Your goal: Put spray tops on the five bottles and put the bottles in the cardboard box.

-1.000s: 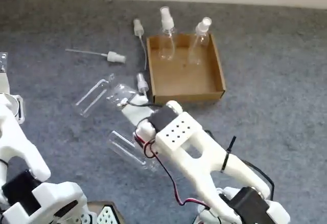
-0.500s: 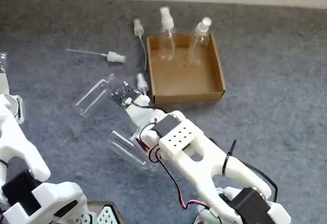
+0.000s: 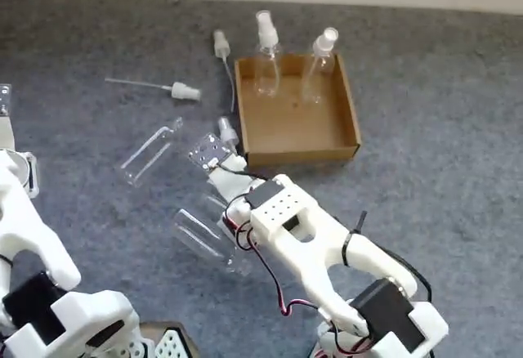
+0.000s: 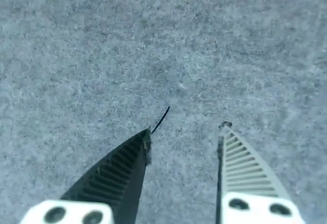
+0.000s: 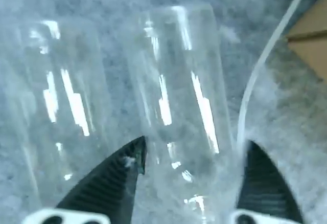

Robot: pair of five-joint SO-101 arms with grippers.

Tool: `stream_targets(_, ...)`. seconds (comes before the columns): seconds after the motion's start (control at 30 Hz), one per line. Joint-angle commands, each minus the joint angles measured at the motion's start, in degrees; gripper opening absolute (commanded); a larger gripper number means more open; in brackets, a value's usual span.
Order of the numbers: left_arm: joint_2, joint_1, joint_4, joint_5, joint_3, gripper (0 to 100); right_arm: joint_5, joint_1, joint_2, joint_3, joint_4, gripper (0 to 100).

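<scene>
The cardboard box [image 3: 343,117] holds two upright clear bottles with spray tops [image 3: 267,60] [image 3: 319,64]. My right gripper [image 3: 214,155] [image 5: 191,155] is open just off the box's near left corner. Its jaws straddle a lying clear bottle [image 5: 176,91], and a loose spray top [image 3: 227,133] pokes out beyond the gripper. A thin tube [image 5: 260,65] runs alongside that bottle. Two more bare bottles lie on the carpet [image 3: 149,154] [image 3: 200,239]. Two loose spray tops with tubes lie farther back [image 3: 184,91] [image 3: 221,45]. My left gripper [image 4: 186,132] is open over bare carpet.
The left arm's white body [image 3: 41,293] stands at the near left corner. Grey carpet [image 3: 441,129] stretches to the right of the box. The box's corner [image 5: 309,35] lies close beside the right gripper.
The right gripper has come down over the bottle beside the box's corner, covering it from above. The left arm and the other objects have stayed put.
</scene>
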Motion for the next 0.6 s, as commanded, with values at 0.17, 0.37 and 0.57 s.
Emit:
stream_targets(0.17, -0.3, 1.0, -0.8, -0.3, -2.6, 20, 0.2, 3.6, -7.3, -3.1, 6.7, 4.6)
stream_targets(0.37, -0.7, 1.1, -0.8, -0.3, -2.6, 20, 9.0, 13.9, -27.1, -5.9, 22.6, 4.5)
stream_targets(0.57, -0.7, 1.3, -0.8, -0.3, -2.6, 20, 15.5, 42.0, -33.5, -6.5, 30.2, 4.5)
